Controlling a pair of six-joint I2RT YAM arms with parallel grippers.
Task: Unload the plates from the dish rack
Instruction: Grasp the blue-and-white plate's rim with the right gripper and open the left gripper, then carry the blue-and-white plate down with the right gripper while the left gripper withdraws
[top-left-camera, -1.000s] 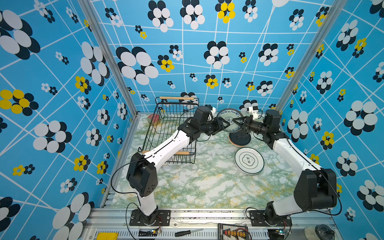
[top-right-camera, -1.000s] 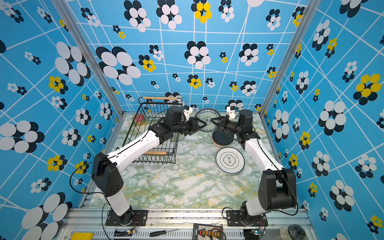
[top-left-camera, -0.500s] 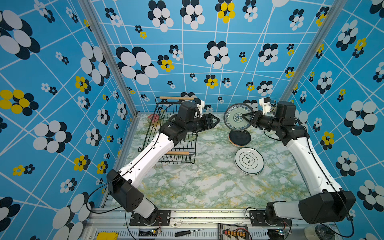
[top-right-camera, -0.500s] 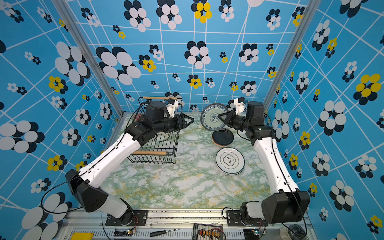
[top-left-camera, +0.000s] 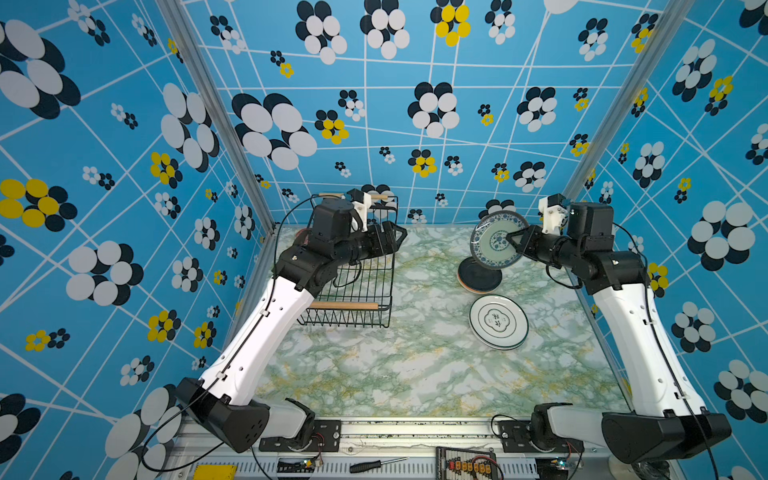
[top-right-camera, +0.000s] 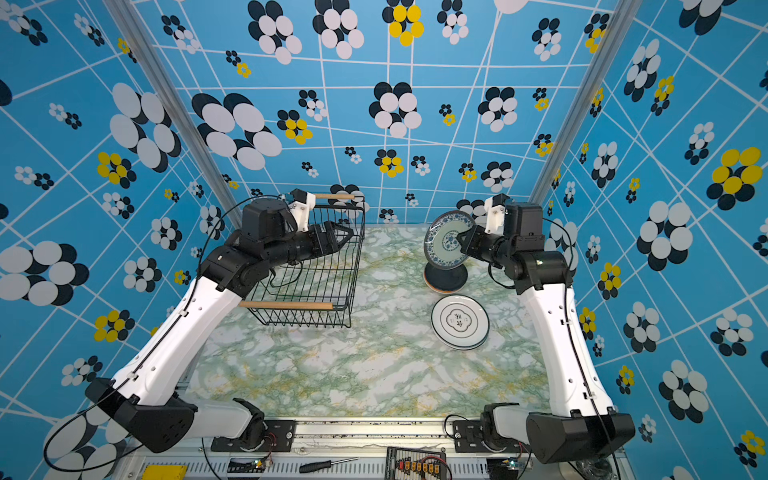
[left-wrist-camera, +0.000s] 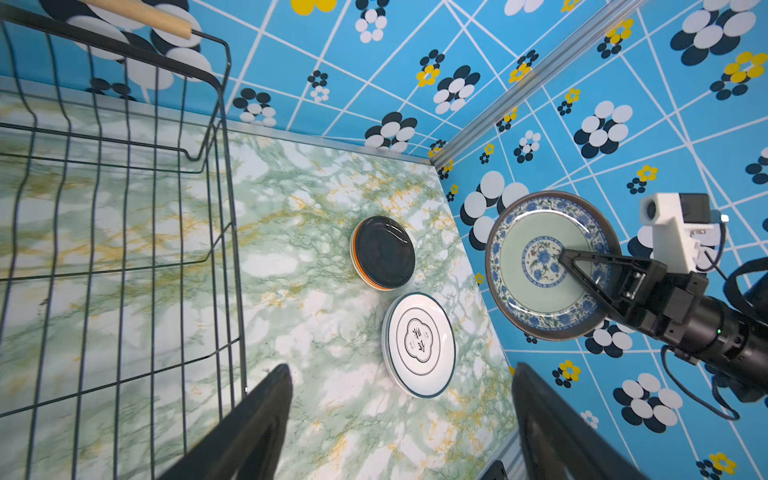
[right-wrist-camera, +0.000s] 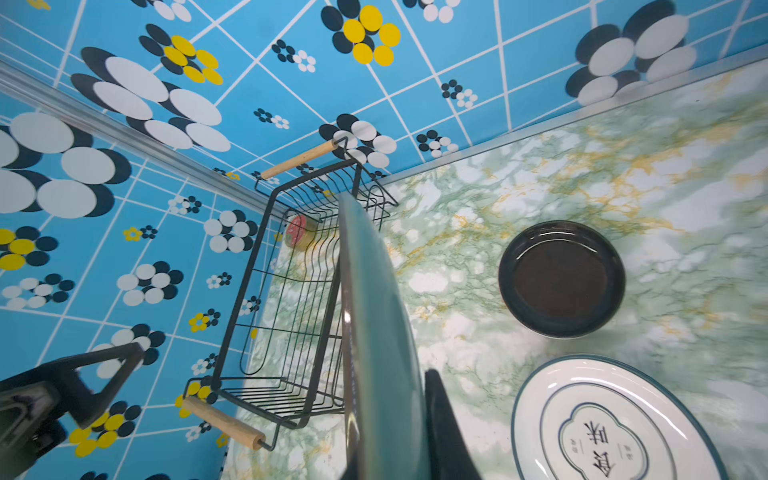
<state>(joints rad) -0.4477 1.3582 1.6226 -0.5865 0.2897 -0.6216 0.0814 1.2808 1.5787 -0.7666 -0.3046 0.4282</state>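
Observation:
My right gripper (top-left-camera: 509, 239) is shut on a teal-patterned plate (top-left-camera: 492, 239), gripping it at its centre and holding it on edge in the air above a stack of small plates topped by a black plate (top-left-camera: 478, 276). The left wrist view shows the plate's face (left-wrist-camera: 540, 266). The right wrist view shows its edge (right-wrist-camera: 374, 332). A stack of white plates (top-left-camera: 498, 322) with a lobed emblem lies nearer the front. My left gripper (top-left-camera: 401, 239) hangs open and empty over the dish rack (top-left-camera: 345, 306), whose wire floor looks bare.
A small red-lidded tin (right-wrist-camera: 301, 230) sits at the rack's far corner. The rack stands close to the left and back walls. Both plate stacks lie right of the table's middle. Marble table (top-left-camera: 374, 374) spreads toward the front edge.
My left gripper let go of the patterned plate, opened and drew back left over the rack. My right gripper carried the plate right and upward, now holding it alone.

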